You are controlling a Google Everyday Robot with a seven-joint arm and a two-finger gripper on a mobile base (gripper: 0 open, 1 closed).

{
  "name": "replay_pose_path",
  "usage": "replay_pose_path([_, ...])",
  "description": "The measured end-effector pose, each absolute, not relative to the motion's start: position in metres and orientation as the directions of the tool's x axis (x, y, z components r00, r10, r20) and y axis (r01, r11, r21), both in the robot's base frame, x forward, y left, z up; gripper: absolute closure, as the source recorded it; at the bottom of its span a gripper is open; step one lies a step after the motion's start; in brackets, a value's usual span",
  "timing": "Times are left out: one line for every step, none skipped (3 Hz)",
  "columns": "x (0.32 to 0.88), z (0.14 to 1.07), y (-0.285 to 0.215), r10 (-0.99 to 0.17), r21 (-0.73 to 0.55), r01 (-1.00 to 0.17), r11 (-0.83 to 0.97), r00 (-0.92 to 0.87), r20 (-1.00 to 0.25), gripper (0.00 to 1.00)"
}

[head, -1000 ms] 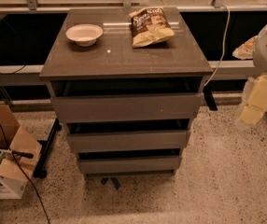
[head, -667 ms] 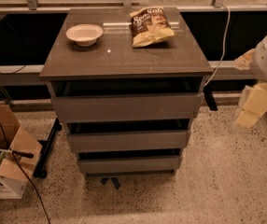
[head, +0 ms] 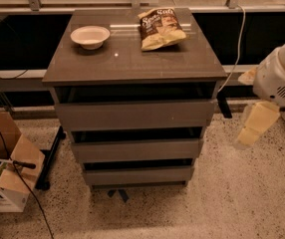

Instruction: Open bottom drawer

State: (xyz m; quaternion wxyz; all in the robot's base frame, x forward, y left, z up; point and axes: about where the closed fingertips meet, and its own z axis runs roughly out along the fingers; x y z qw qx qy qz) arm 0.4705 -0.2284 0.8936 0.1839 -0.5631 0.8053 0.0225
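The grey-brown cabinet (head: 132, 59) stands in the middle of the camera view with three flat, handleless drawer fronts. The bottom drawer (head: 137, 175) is the lowest and narrowest-looking front, just above the floor, sitting about flush with the fronts above. The middle drawer (head: 137, 150) and the taller top drawer (head: 135, 114) are above it. My gripper (head: 254, 126) hangs from the white arm at the right edge, pointing down, level with the top and middle drawers. It is well to the right of the cabinet and touches nothing.
A white bowl (head: 89, 36) and a chip bag (head: 160, 28) lie on the cabinet top. A cardboard box (head: 5, 183) and black cables sit on the speckled floor at the left. A black stand leg (head: 50, 158) is beside the cabinet's left side. A white cable (head: 239, 39) hangs at the back right.
My gripper and arm have moved left and down, closer to the cabinet's right side. The drawers have not moved.
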Motion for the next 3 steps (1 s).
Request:
replay_pose_path([0.489,0.869,-0.211,-0.881,-0.208,-0.907,0.365,-0.264,-0.394,0.00])
replay_pose_path([0.514,0.822,-0.197,-0.847,-0.196,-0.906,0.375,-0.248,-0.470,0.00])
replay_pose_path([0.535,0.742,-0.198,-0.823,-0.102,-0.916,0.388,-0.295,-0.485,0.00])
